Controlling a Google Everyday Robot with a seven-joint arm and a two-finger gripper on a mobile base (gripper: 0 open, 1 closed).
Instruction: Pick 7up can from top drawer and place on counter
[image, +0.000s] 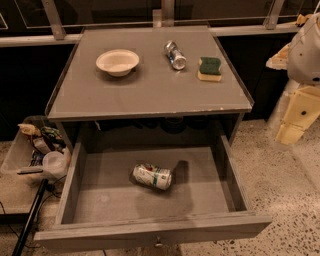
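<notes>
Clearance explains where my gripper (299, 116) hangs in the single camera view. It is off at the right edge, above the speckled floor (280, 200), well apart from both the counter and the drawer, so nothing of mine blocks the sight line down into the box. Whether it is open or closed I cannot tell from this angle, though no can is in it. The top drawer (150, 231) stands pulled out toward the camera, which is why its whole grey bottom lies exposed from above. Near the middle of that bottom the 7up can (152, 176) lies on its side, white and green label up, touching no wall. Lying flat it may roll, I judge, so I would close across its barrel, not its ends. The counter (150, 92) above carries three things along its far half: a white bowl (117, 62), a silver-blue can (175, 55) tipped on its side, and a green-topped sponge (210, 68), each apart from the others. The near half is bare grey, which looks to me the natural landing spot. Counted: two cans in all, one in the drawer and one on the counter; one bowl; one sponge; one open drawer; one gripper. A bin (30, 160) of odds and ends sits on the floor left of the cabinet, outside my job.
</notes>
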